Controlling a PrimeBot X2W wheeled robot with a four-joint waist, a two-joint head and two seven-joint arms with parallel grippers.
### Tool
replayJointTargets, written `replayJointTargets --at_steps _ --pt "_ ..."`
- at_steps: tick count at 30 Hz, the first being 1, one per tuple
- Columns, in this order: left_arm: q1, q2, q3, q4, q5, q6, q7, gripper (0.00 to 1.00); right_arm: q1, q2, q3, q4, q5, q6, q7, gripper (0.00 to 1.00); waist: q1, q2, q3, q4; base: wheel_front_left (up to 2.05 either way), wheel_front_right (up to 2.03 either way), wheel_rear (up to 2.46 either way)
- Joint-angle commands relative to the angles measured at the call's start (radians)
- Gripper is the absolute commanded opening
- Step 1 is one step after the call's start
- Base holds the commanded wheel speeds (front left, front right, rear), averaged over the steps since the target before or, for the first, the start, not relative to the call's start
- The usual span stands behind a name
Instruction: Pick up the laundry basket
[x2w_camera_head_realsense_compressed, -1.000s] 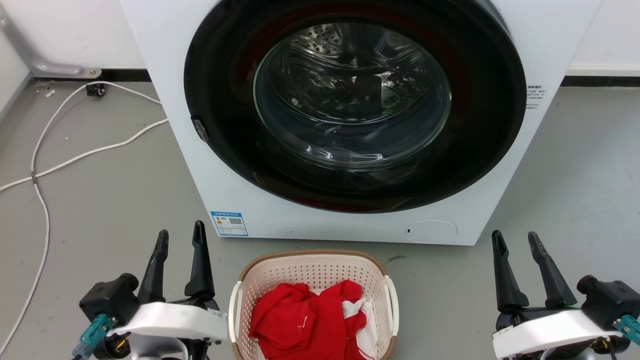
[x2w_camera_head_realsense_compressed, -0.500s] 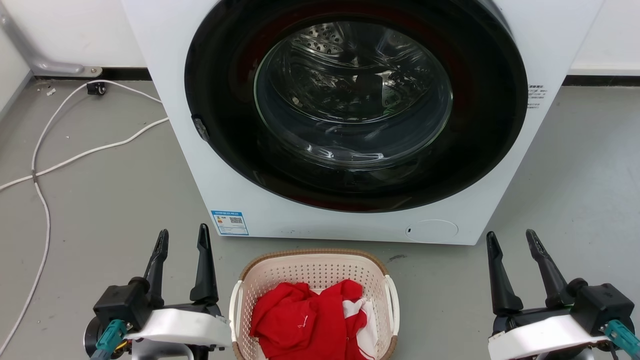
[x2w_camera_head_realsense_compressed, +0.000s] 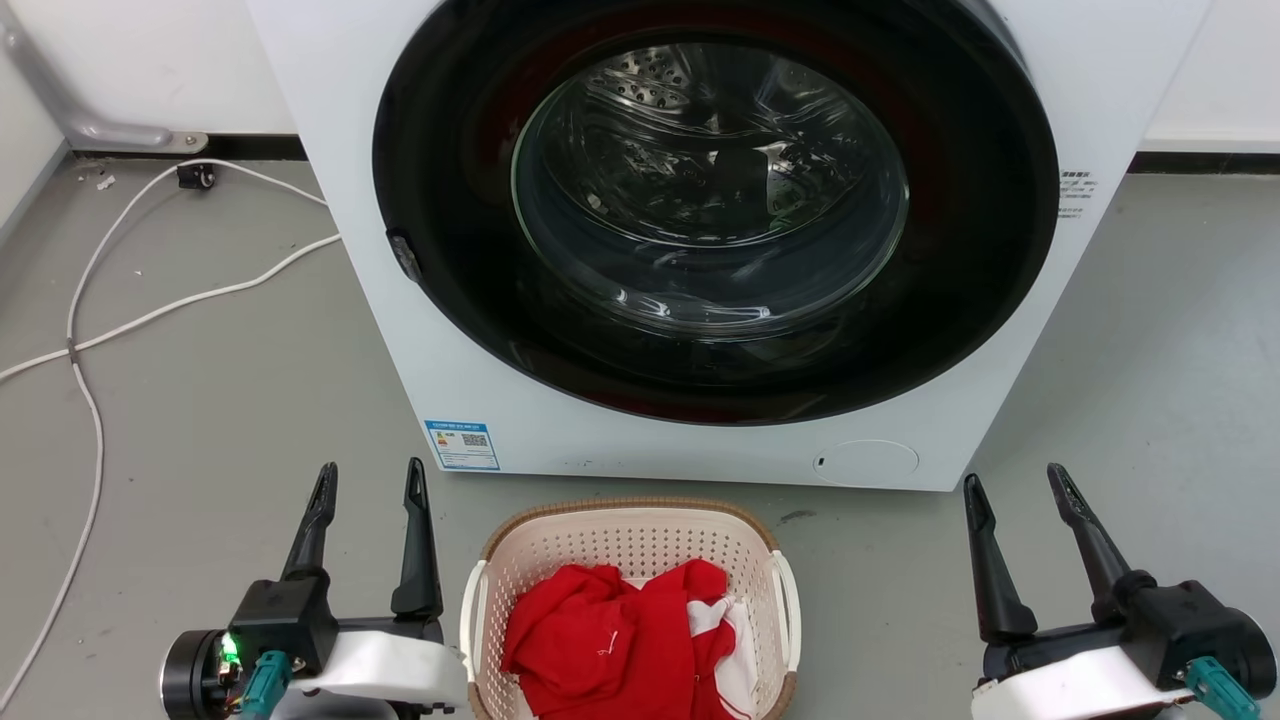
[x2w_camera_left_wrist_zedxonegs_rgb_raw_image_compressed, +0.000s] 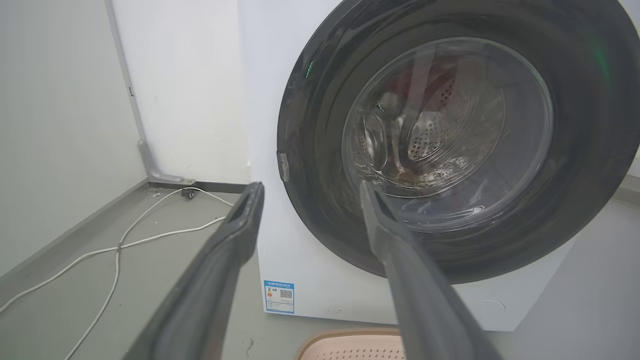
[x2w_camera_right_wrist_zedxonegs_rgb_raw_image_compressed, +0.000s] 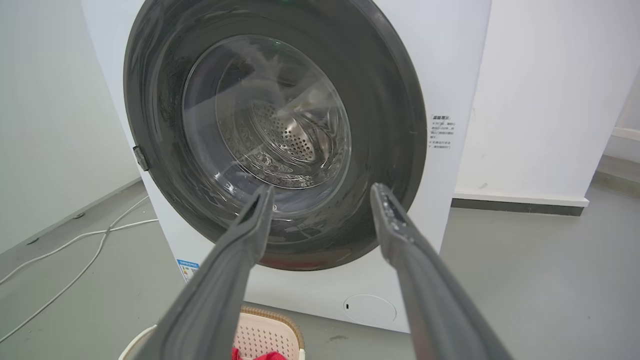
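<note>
- The grey floor (x2w_camera_head_realsense_compressed: 220, 400) spreads out under everything, meeting a white wall at the back.
- A white front-loading washer (x2w_camera_head_realsense_compressed: 700, 460) stands at 12 o'clock in the head view. Its big dark round door is closed, and the steel drum shows through the glass.
- The laundry basket (x2w_camera_head_realsense_compressed: 620, 505) sits on the floor at 6 o'clock, just in front of the washer's base and between the two arms. It is cream and perforated, with a brown rim and white side handles, and nothing grips it.
- A heap of red clothing (x2w_camera_head_realsense_compressed: 600, 645) with a bit of white fills the basket.
- The left pincer (x2w_camera_head_realsense_compressed: 370, 466) hovers at 7 o'clock, just beside the basket's left handle. Its fingers are spread apart and hold nothing.
- The right pincer (x2w_camera_head_realsense_compressed: 1011, 475) hovers at 4 o'clock, farther from the basket. Its fingers are likewise apart and hold nothing.
- A white cable (x2w_camera_head_realsense_compressed: 150, 312) snakes over the floor at 9 to 10 o'clock.
- A small blue label (x2w_camera_head_realsense_compressed: 460, 445) is stuck low on the washer's front, at 11 o'clock from the basket.
</note>
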Motion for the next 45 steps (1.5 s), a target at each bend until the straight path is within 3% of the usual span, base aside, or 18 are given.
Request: replayJointTargets --at_steps 1,12,45 --pt "0.006 0.002 -0.003 -0.006 0.026 0.006 -0.008 1.00 0.013 -0.005 0.003 -0.012 -0.022 0.000 -0.009 1.00 0.0000 -0.0001 0.000 0.002 0.00 0.00 0.00" --pt "0.008 0.002 -0.008 0.001 0.113 0.026 -0.028 1.00 0.020 -0.005 0.010 -0.023 -0.098 0.000 -0.029 1.00 0.0000 -0.0001 -0.001 0.006 0.00 0.00 0.00" --pt "-0.001 0.002 0.003 0.059 0.085 0.043 -0.025 1.00 0.031 -0.005 -0.001 -0.010 -0.074 0.000 -0.027 1.00 0.0000 -0.0001 -0.012 0.003 0.00 0.00 0.00"
